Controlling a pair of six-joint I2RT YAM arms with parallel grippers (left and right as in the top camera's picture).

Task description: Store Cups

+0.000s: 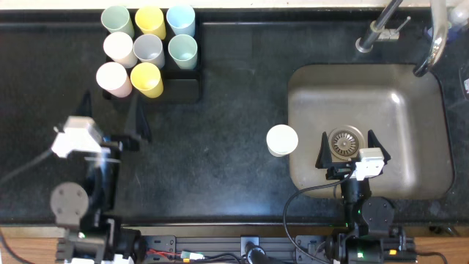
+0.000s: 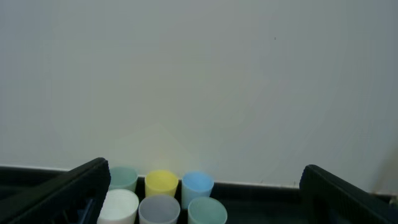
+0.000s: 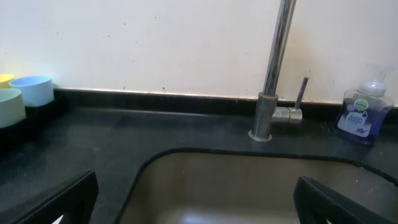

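Several pastel cups stand packed on a black tray (image 1: pixel 187 89) at the counter's back left, among them a pink cup (image 1: pixel 113 79) and a yellow cup (image 1: pixel 146 79) in the front row. A lone white cup (image 1: pixel 282 140) stands on the counter at the sink's left rim. My left gripper (image 1: pixel 112 114) hangs open just in front of the tray; its fingers (image 2: pixel 81 186) frame the white cup (image 2: pixel 118 206), grey cup (image 2: pixel 160 209) and green cup (image 2: pixel 207 211). My right gripper (image 1: pixel 348 145) is open and holds nothing, over the sink's drain, right of the lone cup.
A steel sink (image 1: pixel 410 95) fills the right side, with a faucet (image 3: pixel 273 81) behind it and a blue soap bottle (image 3: pixel 364 112) at the back right. Dark counter (image 1: pixel 220 147) stretches between tray and sink. A pale wall (image 2: pixel 199 74) rises behind.
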